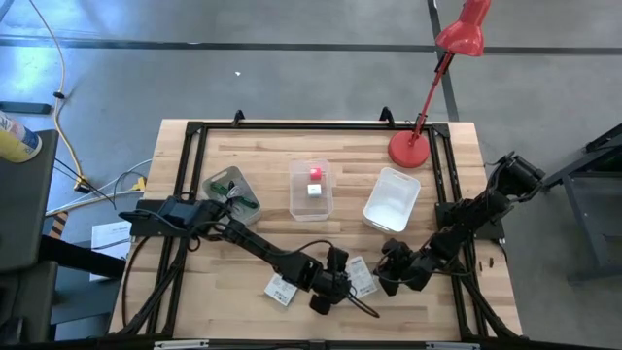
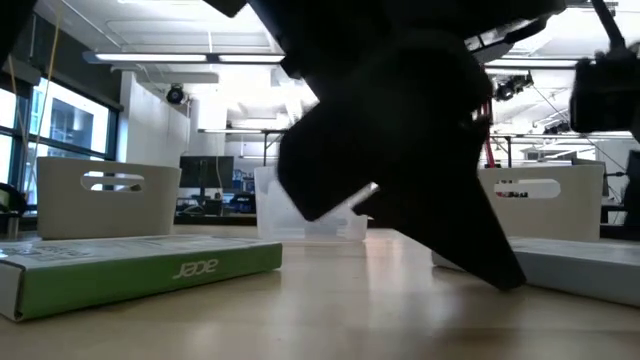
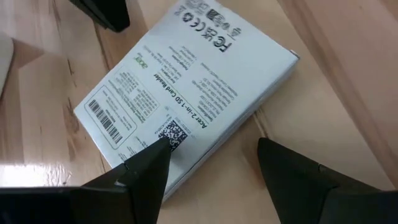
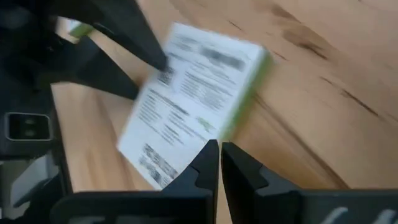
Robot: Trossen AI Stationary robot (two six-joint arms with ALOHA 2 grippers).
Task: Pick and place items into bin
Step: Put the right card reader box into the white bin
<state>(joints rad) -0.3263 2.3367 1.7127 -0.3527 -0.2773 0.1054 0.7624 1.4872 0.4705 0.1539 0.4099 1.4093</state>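
A flat white printed packet (image 3: 186,93) with a green side (image 4: 249,93) lies on the wooden table near its front edge, also seen from above (image 1: 362,277). My left gripper (image 3: 211,149) is open over it, one finger over the printed top and the other over bare wood beside its long edge. My right gripper (image 4: 219,152) is shut, its tips at the packet's opposite edge. A second packet (image 1: 282,289) lies flat to the left. A pink cube (image 1: 315,174) and a white cube (image 1: 314,191) sit in the clear bin (image 1: 311,206). My left gripper slants down over the packet with one fingertip (image 3: 158,152) above the printed top by the square code; I cannot tell whether it touches. My right gripper's shut fingertips (image 4: 208,155) stand at the packet's near edge (image 4: 180,165); the blur hides whether they touch.
A white bin (image 1: 392,199) stands at the back right and a pale bin (image 1: 233,190) with small items at the back left. A red desk lamp's base (image 1: 404,149) sits behind the white bin. A thin dark cable (image 1: 364,309) lies by the front edge.
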